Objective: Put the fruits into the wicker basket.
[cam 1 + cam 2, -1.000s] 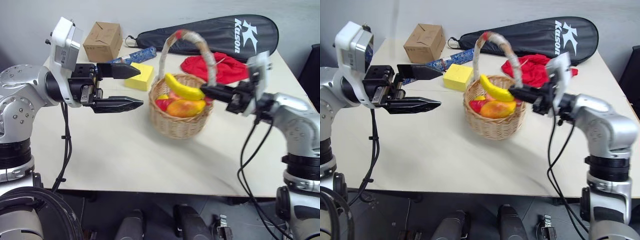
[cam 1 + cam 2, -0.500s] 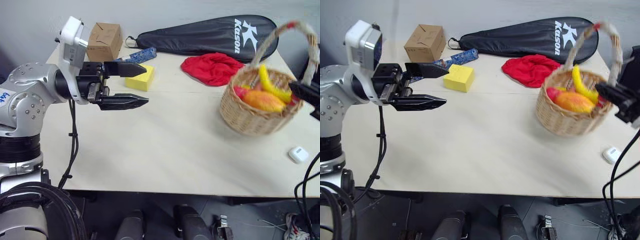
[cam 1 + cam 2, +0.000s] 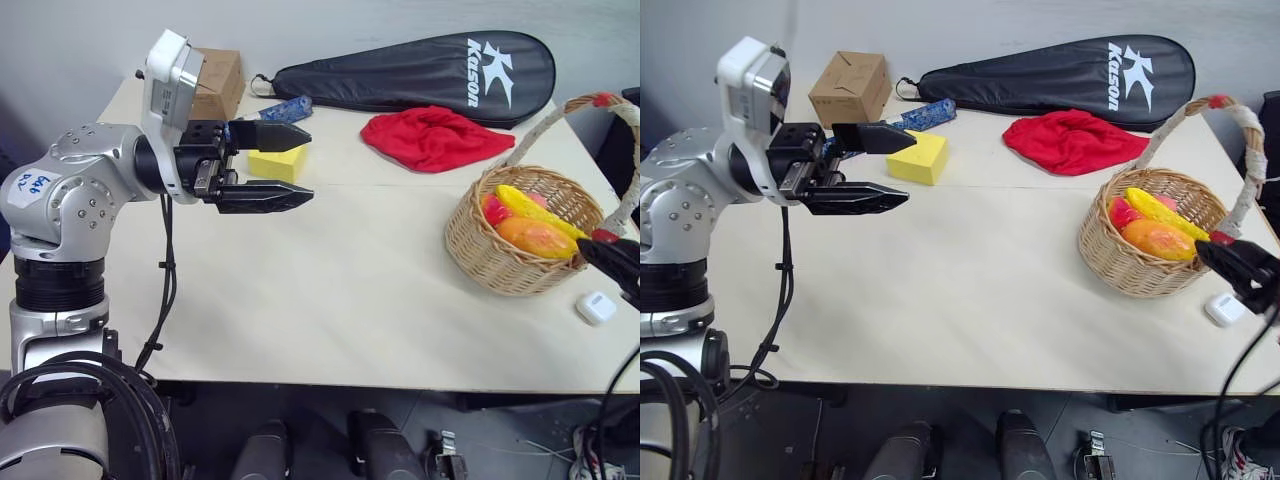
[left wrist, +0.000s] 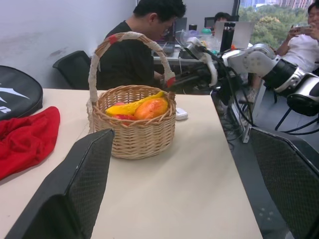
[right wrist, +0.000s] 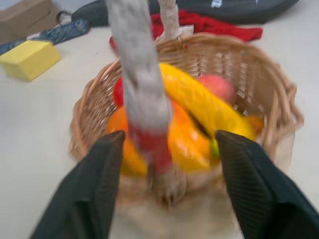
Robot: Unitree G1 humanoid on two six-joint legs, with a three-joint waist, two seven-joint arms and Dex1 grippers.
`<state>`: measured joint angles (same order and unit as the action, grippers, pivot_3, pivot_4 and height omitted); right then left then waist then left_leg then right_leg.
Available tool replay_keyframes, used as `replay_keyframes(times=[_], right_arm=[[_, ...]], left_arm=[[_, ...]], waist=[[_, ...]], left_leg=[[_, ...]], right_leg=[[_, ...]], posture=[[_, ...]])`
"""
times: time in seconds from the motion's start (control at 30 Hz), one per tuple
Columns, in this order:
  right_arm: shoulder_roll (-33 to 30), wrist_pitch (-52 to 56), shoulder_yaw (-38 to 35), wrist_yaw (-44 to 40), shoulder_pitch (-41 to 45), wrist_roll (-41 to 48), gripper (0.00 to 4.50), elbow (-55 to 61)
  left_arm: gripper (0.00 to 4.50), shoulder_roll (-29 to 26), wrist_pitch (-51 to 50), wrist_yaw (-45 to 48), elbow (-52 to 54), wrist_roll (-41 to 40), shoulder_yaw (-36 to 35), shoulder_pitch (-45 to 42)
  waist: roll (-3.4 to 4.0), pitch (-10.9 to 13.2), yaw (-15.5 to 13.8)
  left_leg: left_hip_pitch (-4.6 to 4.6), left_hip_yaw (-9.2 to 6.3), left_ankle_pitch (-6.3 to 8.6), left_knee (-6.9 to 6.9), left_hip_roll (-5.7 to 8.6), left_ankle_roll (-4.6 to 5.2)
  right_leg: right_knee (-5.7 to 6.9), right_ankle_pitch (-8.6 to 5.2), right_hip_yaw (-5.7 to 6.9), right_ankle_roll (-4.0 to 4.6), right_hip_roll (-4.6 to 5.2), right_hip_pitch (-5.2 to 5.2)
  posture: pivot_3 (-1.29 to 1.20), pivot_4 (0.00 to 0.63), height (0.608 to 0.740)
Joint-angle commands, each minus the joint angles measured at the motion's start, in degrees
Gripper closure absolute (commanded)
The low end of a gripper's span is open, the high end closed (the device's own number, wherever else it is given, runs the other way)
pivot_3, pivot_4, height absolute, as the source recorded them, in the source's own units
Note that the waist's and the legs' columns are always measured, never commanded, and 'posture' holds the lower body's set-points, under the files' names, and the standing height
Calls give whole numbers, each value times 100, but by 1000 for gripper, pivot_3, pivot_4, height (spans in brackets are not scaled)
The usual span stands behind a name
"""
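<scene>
Pale bench (image 3: 970,300): wicker basket (image 3: 1150,270) near its right edge, banana (image 3: 1165,213) and mangoes (image 3: 1158,240) inside, one mostly hidden. Right pincer (image 5: 167,149) parted around the handle base; left pincer (image 3: 875,165) apart, empty.

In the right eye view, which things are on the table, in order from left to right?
Cardboard box → yellow sponge block → red cloth → wicker basket → small white case.

Even bright light; blurred right wrist view.
</scene>
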<state>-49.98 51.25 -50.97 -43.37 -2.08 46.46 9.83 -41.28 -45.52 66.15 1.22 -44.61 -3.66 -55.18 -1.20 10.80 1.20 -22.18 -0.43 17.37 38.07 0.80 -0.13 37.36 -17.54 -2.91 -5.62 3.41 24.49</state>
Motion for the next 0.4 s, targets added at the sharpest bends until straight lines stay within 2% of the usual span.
replay_keyframes(times=[0.03, 0.07, 0.23, 0.33, 0.4], right_arm=[[-698, 231, -1176, -757, -584, 172, 292, 133], [-885, 276, -1444, -1021, -824, 125, 48, 50], [-1654, 106, -2573, -2310, -1670, -246, 48, -630], [-1958, -277, -2604, -2590, -1822, -729, 48, -1054], [-1985, -312, -2510, -2704, -1710, -710, 48, -1176]], left_arm=[[0, -37, 54, 126, -68, -16, -109, -122], [0, -40, 76, 159, -105, 0, -108, -117], [0, -104, 218, 406, -307, 121, -60, -97], [0, -137, 480, 634, -522, 369, 67, -92], [0, -29, 418, 535, -766, 432, 66, -227]], waist=[[0, 0, -1], [0, 0, 0], [-10, 5, 38], [-12, 6, 50], [-12, 6, 47]], left_leg=[[1, 2, 1, 1, 2, 3], [3, 4, 2, 2, 2, 5], [13, 11, 4, 0, -6, 7], [19, 26, 5, -2, -19, 5], [25, 35, 6, -3, -23, 3]], right_leg=[[-1, 0, -1, -1, 0, -1], [-3, 1, -4, -4, -1, -4], [-10, 1, -19, -7, -53, -14], [-19, 6, -38, -14, -80, -15], [-18, 6, -42, -14, -86, -16]], posture=[[0, 150, 740], [0, 150, 740], [0, 150, 740], [0, 150, 740], [0, 150, 740]])
